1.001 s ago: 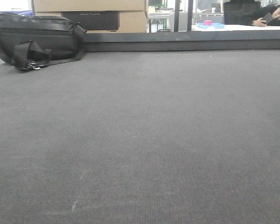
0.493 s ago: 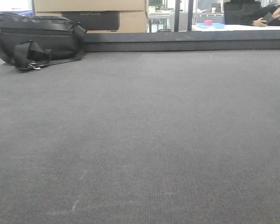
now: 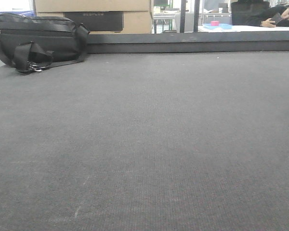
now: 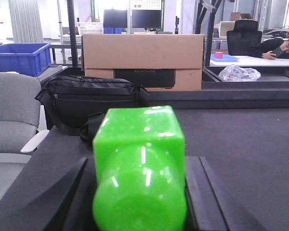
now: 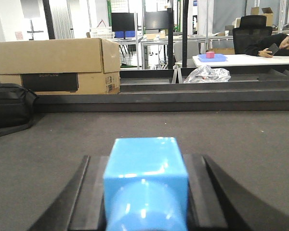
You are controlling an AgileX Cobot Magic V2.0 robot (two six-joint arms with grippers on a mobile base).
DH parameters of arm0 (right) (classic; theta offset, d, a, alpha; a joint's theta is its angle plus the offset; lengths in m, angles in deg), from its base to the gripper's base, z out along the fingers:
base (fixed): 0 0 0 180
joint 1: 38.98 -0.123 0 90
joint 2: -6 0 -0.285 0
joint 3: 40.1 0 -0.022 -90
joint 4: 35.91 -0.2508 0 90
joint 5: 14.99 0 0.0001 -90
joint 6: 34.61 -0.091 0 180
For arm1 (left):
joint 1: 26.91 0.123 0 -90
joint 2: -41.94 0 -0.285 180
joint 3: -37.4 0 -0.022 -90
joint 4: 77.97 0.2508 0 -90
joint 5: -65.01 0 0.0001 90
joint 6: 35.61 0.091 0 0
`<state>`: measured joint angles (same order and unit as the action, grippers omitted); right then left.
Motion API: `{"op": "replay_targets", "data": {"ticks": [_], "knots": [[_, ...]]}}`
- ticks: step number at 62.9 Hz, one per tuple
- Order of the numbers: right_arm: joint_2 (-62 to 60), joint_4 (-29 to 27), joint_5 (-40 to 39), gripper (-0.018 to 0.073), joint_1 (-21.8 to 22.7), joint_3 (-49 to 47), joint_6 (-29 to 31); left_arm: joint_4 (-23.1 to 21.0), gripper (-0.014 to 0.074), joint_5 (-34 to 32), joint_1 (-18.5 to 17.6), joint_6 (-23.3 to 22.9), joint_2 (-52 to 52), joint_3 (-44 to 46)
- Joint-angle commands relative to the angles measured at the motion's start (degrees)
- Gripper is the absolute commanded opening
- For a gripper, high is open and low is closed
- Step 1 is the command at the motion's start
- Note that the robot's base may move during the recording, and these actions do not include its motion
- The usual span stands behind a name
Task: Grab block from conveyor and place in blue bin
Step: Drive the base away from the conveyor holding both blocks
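Note:
In the left wrist view a glossy green block (image 4: 138, 137) sits between the black fingers (image 4: 70, 192) of my left gripper (image 4: 140, 161), which is shut on it above the left edge of the conveyor (image 4: 241, 144). My right gripper (image 5: 145, 158) is shut on a light blue block (image 5: 145, 173) low over the dark grey conveyor (image 5: 241, 139). The blue bin (image 4: 20, 57) stands far off at the upper left, beyond a grey chair. The front view holds only bare conveyor (image 3: 159, 144) and no gripper.
A black bag (image 3: 36, 41) lies on the belt at the far left, against the dark edge rail (image 3: 192, 46). A cardboard box (image 4: 142, 60) stands behind the rail. A grey chair (image 4: 12, 125) is beside the belt's left edge. A person (image 5: 274, 43) leans on a white table beyond.

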<state>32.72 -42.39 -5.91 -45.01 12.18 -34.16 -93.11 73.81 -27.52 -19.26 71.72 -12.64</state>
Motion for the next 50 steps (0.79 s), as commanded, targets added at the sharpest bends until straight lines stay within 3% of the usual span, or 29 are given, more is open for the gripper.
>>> {"op": "replay_targets", "data": {"ticks": [1, 50], "knots": [[-0.3, 0.5, -0.5, -0.0162, 0.0, -0.1, 0.0, 0.2, -0.0111, -0.8, -0.3, 0.0, -0.5, -0.1], [-0.3, 0.5, -0.5, -0.0162, 0.0, -0.1, 0.0, 0.2, -0.0111, -0.8, -0.3, 0.0, -0.5, -0.1]]}}
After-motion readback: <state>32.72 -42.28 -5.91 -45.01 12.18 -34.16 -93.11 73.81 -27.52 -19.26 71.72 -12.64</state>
